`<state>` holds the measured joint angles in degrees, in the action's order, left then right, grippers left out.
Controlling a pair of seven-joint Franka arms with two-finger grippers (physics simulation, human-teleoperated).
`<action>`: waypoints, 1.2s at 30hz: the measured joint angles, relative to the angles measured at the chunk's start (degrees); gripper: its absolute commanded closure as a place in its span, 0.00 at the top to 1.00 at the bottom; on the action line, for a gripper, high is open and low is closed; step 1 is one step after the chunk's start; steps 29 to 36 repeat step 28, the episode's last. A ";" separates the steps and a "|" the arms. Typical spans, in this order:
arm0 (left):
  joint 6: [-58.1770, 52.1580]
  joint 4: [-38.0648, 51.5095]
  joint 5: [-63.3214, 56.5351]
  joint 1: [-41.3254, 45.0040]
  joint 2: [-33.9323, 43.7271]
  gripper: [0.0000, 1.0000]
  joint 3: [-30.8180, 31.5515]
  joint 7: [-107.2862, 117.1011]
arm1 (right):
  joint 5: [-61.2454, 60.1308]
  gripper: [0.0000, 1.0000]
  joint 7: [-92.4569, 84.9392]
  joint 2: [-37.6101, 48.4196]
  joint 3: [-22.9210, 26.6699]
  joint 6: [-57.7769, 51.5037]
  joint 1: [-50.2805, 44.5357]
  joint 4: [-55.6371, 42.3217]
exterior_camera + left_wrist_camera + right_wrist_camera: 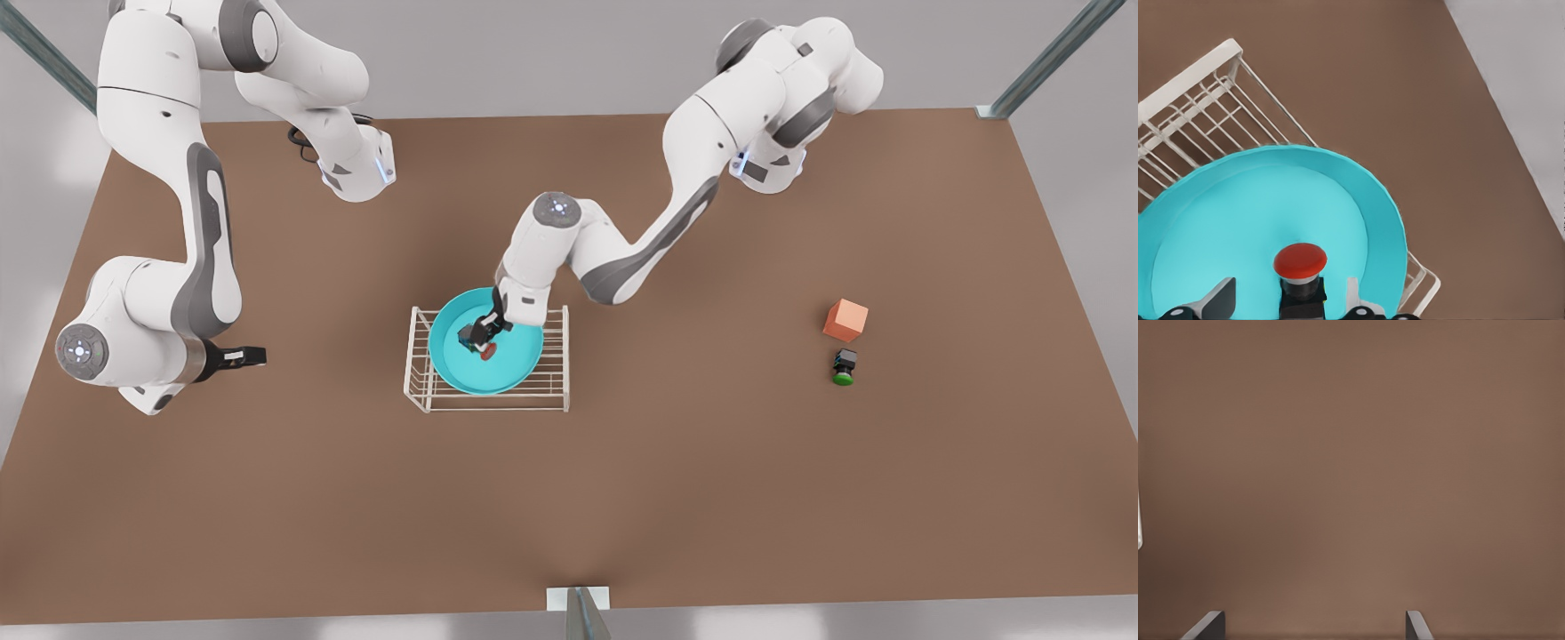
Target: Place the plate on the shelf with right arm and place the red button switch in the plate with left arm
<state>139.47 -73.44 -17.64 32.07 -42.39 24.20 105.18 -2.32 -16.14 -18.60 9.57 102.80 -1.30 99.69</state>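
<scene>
The left gripper (485, 335) hangs over the turquoise plate (511, 364) on the white wire shelf (556, 388), its fingers (1219, 296) spread apart and clear of the red button switch (1300, 267) between them. The switch looks light, rigid and tippy; its black body is the surest hold. The right gripper (252, 356) waits wide open over bare table (711, 498).

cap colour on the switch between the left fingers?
Red: the red button switch over the plate, clearest in the left wrist view.

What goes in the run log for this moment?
turquoise plate: on white wire shelf | left gripper: open around red button switch, over plate | right gripper: open, waiting
</scene>
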 measured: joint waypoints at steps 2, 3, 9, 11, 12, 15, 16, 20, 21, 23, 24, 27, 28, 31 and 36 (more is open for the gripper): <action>-8.35 1.07 1.72 -14.83 4.30 1.00 10.34 -3.05 | 0.00 1.00 0.00 0.00 0.00 0.02 -0.01 0.00; -13.31 1.66 1.34 -21.59 5.95 1.00 14.00 -4.89 | 0.00 1.00 0.01 0.00 0.00 0.00 -0.01 0.00; -33.89 -6.61 5.51 -37.46 19.15 1.00 -0.41 -23.08 | 0.00 1.00 0.03 -0.24 0.00 0.00 -0.02 0.00; -38.07 -10.80 9.51 -35.38 24.86 1.00 -11.36 -31.56 | 0.00 1.00 0.04 -0.33 0.00 0.05 -0.02 0.00; -39.84 -13.48 10.88 -36.25 27.68 1.00 -13.61 -35.47 | 0.00 1.00 0.04 -0.34 0.00 0.07 -0.02 0.00; -40.63 -23.81 14.36 -36.81 35.06 1.00 -15.98 -45.89 | 0.00 1.00 0.06 -0.35 0.00 0.14 -0.02 0.00; -40.46 -24.61 15.06 -33.95 35.45 1.00 -18.76 -48.99 | 0.00 1.00 0.06 -0.35 0.00 0.15 -0.02 0.00; -40.27 -24.54 16.63 -27.31 35.35 1.00 -26.02 -61.46 | -0.03 1.00 0.08 -0.23 0.00 -0.02 -0.02 0.00; -40.55 -22.27 16.80 -27.66 34.21 1.00 -26.25 -64.28 | -0.04 1.00 0.09 -0.22 0.00 -0.08 -0.02 0.00; -41.38 -18.96 17.11 -28.05 32.25 1.00 -26.40 -69.42 | -0.02 1.00 0.09 -0.24 0.00 -0.11 -0.02 0.00; -41.71 -17.99 17.24 -27.90 31.68 1.00 -26.40 -71.72 | -0.02 1.00 0.09 -0.25 0.00 -0.09 -0.01 0.00; -42.53 -17.15 17.52 -27.48 30.99 1.00 -26.34 -77.90 | -0.01 1.00 0.10 -0.34 0.00 0.00 -0.01 0.00; -42.74 -17.06 17.58 -27.45 30.91 1.00 -26.33 -79.73 | -0.01 1.00 0.10 -0.35 0.00 0.02 0.00 0.00; -42.74 -17.06 17.58 -27.45 30.91 1.00 -26.33 -79.73 | -0.01 1.00 0.10 -0.35 0.00 0.02 0.00 0.00; -42.74 -17.06 17.58 -27.45 30.91 1.00 -26.33 -79.73 | -0.01 1.00 0.10 -0.35 0.00 0.02 0.00 0.00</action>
